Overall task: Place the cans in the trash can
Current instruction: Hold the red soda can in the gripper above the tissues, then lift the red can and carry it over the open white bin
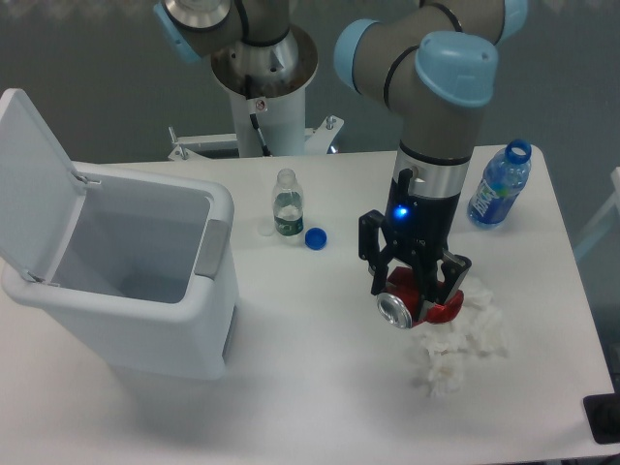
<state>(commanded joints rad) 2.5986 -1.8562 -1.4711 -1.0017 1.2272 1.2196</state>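
A small red can (412, 301) with a shiny silver top is held in my gripper above the table, right of centre. My gripper (411, 288) points down at a slant over it, its black fingers (380, 268) standing on either side of the can's body. They grip the can. The trash can (190, 334), a large white bin with its flip lid standing open, sits at the left of the table, well apart from the can.
Crumpled white tissue (455, 351) lies just right of and below the can. A clear bottle with a green label (287, 204) and a blue cap (315, 237) stand behind. A blue bottle (500, 184) is at the back right. The table's right edge is near.
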